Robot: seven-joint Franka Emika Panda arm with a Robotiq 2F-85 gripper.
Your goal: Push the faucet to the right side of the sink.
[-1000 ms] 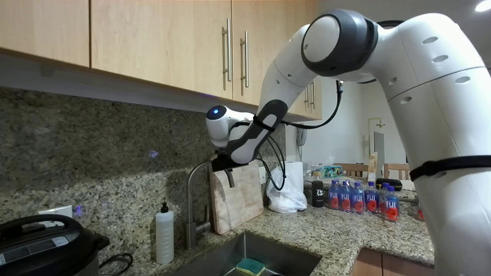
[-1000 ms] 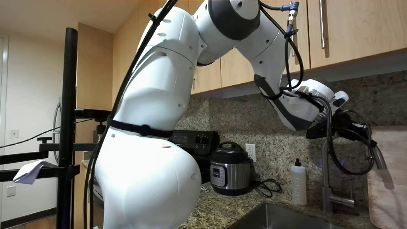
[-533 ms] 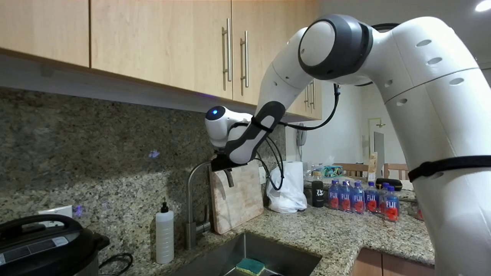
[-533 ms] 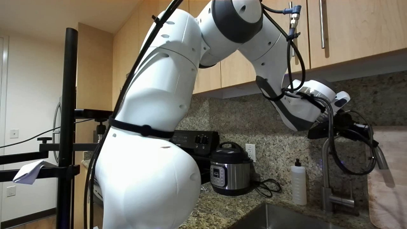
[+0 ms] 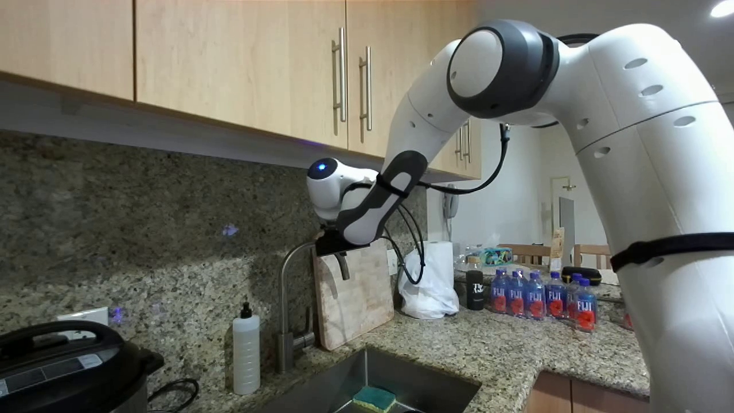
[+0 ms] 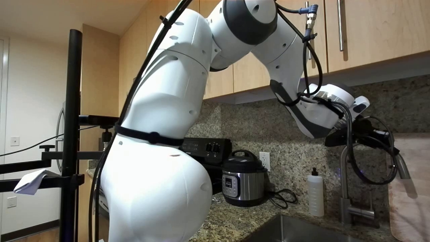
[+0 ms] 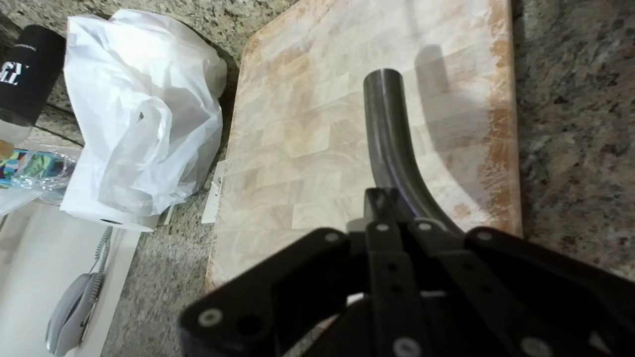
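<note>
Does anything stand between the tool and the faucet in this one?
Nothing visible does. In the wrist view the tool overlaps the faucet with no object between them; whether they touch, I can't tell. The board shows behind the faucet there, so it doesn't separate the two.

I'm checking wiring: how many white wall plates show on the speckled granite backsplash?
2. One plate is near the black-lidded steel cooker; another plate is partly hidden by the wooden cutting board. The white arm may hide more.
</note>
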